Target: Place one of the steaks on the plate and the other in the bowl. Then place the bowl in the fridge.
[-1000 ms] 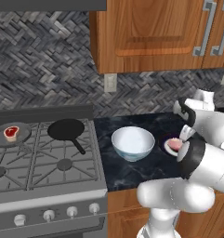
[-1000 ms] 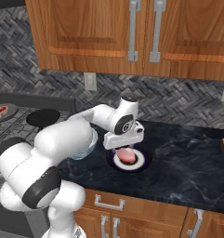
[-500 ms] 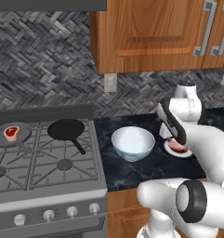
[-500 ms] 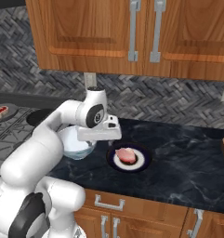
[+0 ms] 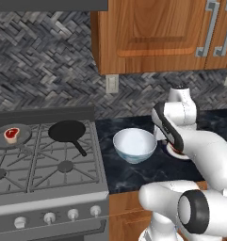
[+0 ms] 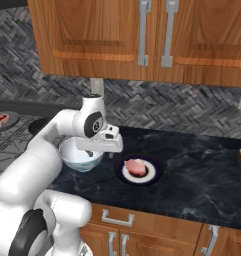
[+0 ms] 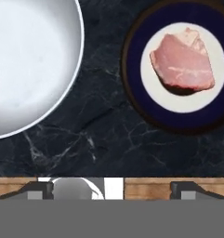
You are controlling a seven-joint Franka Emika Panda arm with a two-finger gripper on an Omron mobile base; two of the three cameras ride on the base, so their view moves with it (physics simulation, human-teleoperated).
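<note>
Jaws wide and holding nothing, gripper (image 6: 110, 155) hovering over the dark counter (image 6: 202, 175) between the empty bowl (image 6: 80, 154) and the plate (image 6: 139, 171), one steak (image 6: 135, 166) on that plate, the other steak (image 5: 12, 133) off left in a grey pan (image 5: 21, 138) on the stove (image 5: 44, 164).
</note>
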